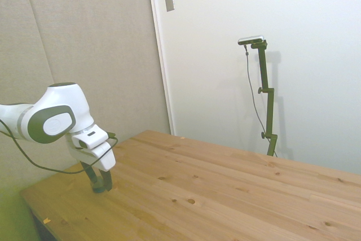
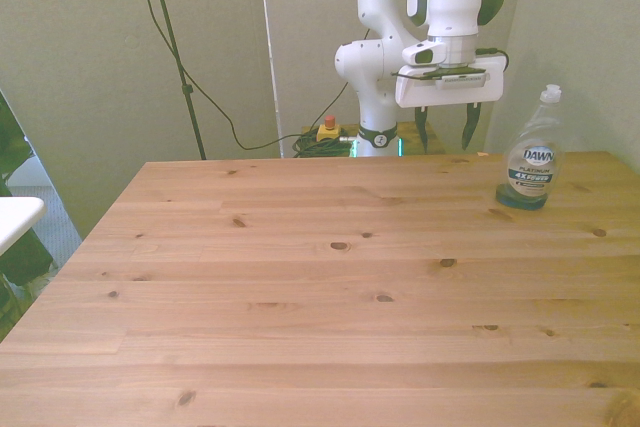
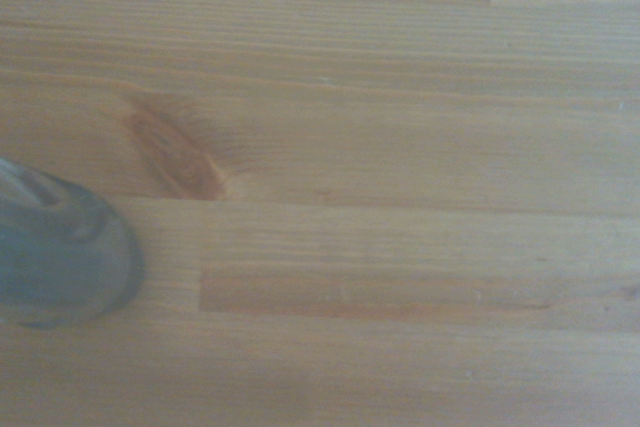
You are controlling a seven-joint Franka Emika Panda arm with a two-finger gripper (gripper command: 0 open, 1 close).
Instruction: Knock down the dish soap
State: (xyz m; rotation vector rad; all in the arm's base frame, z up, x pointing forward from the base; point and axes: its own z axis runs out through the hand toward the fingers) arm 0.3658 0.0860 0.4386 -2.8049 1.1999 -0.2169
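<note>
The dish soap (image 2: 531, 159) stands upright on the wooden table (image 2: 320, 287), near the table's far edge at the front view's right. The gripper (image 2: 446, 127) hangs just beside the bottle, jaws spread apart and empty.

From the side I see my gripper (image 1: 101, 183) low over the near corner of the wooden table (image 1: 225, 190), dark fingers pointing down. The dish soap (image 1: 99, 187) is mostly hidden behind it; only its dark base shows at the fingertips. Contact is unclear.
</note>
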